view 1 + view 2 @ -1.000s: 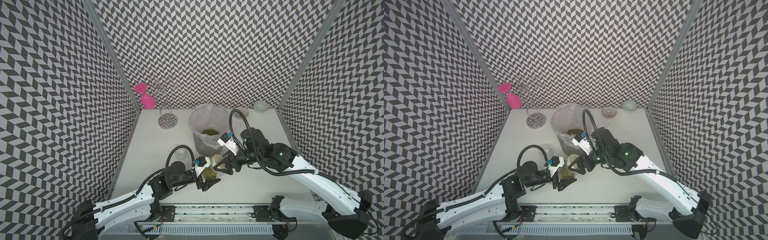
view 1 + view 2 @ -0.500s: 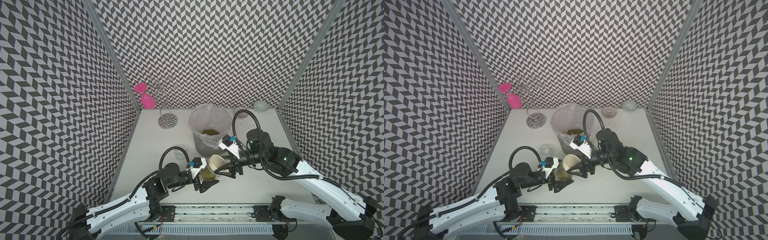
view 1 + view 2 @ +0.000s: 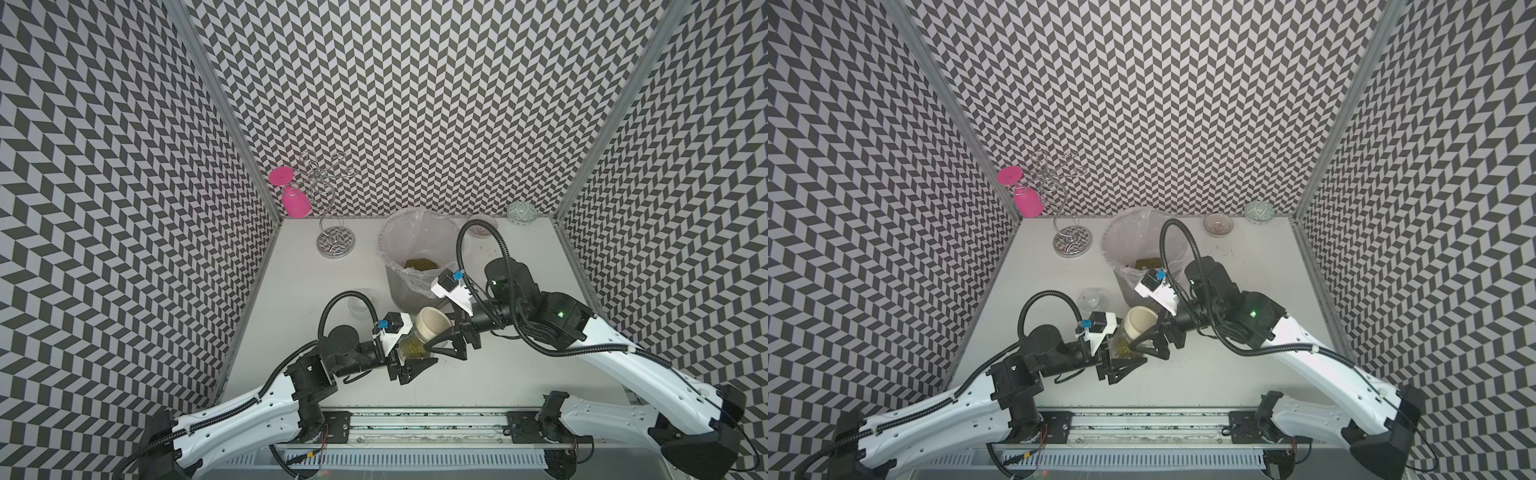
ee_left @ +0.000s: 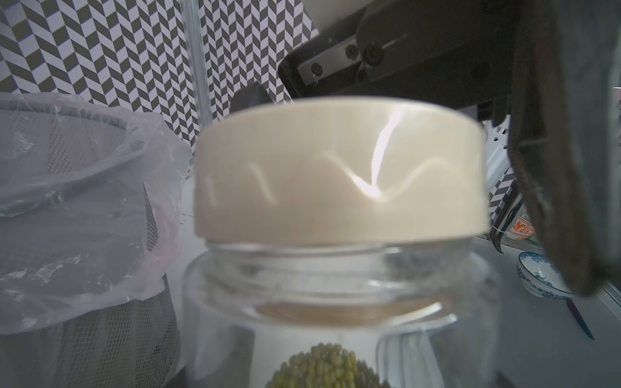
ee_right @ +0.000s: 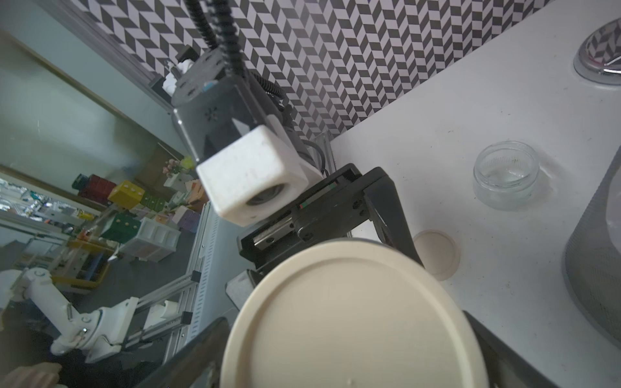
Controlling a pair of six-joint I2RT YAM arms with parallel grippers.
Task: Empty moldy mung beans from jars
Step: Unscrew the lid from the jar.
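1. In both top views the step in hand looks like unscrewing the second jar. The left gripper (image 3: 413,361) pinches a small clear glass jar (image 3: 405,351), tilted above the white table (image 3: 311,332) at 6 o'clock of the grey mesh bin lined with clear plastic (image 3: 386,249). Olive-green mung beans (image 3: 415,354) lie inside the jar, and more are in the bin. The jar's round cream lid (image 3: 432,328) is on and points towards 1 o'clock. The right gripper (image 3: 440,336) straddles it. An empty clear glass jar (image 3: 1092,301) stands at 10 o'clock of the held one.
2. In the left wrist view the lid (image 4: 339,171) sits on the neck with bare thread showing beneath, so it is perhaps part-loosened. A dark right finger (image 4: 554,168) stands clear of the lid's rim with a gap between.
3. In the right wrist view the lid (image 5: 353,319) lies between widely spread fingers (image 5: 201,352), and contact cannot be told. A loose cream lid (image 5: 435,253) lies flat near the empty jar (image 5: 505,174).
4. Next, I judge, the right jaws must close squarely on the rim, then twist and lift. The left gripper keeps the jar firm meanwhile, then tips it over the bin.
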